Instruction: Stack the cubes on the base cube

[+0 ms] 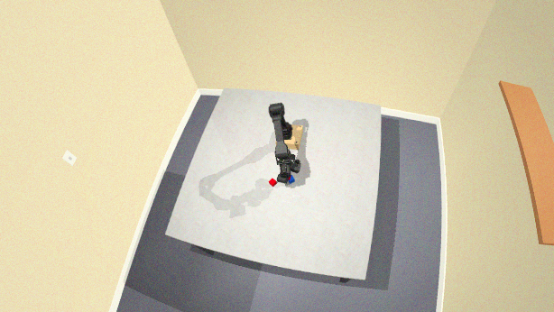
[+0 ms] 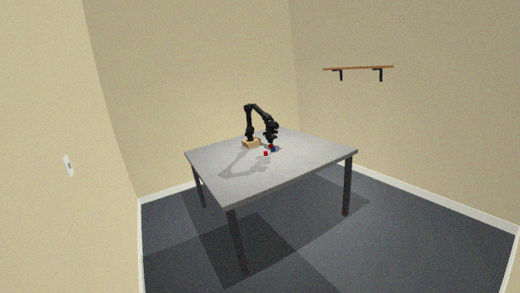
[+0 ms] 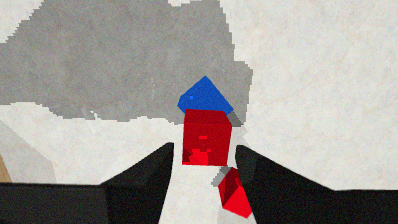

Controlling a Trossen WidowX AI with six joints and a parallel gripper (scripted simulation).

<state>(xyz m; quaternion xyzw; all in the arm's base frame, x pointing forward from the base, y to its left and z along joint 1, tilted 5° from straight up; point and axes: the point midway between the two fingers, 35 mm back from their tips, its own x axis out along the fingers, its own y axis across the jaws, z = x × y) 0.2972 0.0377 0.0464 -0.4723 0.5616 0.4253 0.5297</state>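
One table (image 1: pixel 325 189) (image 2: pixel 296 165) carries everything we see. Over it our black arm (image 1: pixel 280 135) (image 2: pixel 262 112) reaches down, its gripper (image 1: pixel 283 180) (image 2: pixel 271 145) (image 3: pixel 205 150) open, fingers apart on either side of one red cube (image 2: pixel 270 146) (image 3: pixel 206 140). We see that cube on the blue base cube (image 1: pixel 291 179) (image 2: pixel 273 149) (image 3: pixel 206 96), overlapping one corner; the other red cube (image 1: pixel 272 182) (image 2: pixel 265 153) (image 3: pixel 235 194) sits nearby on the tabletop.

Orange shelf (image 1: pixel 527 158) (image 2: pixel 360 68) on wall w/ blk brackets (image 2: pixel 380 75); white wall plate (image 1: pixel 69 158) (image 2: pixel 68 165) opp. side.
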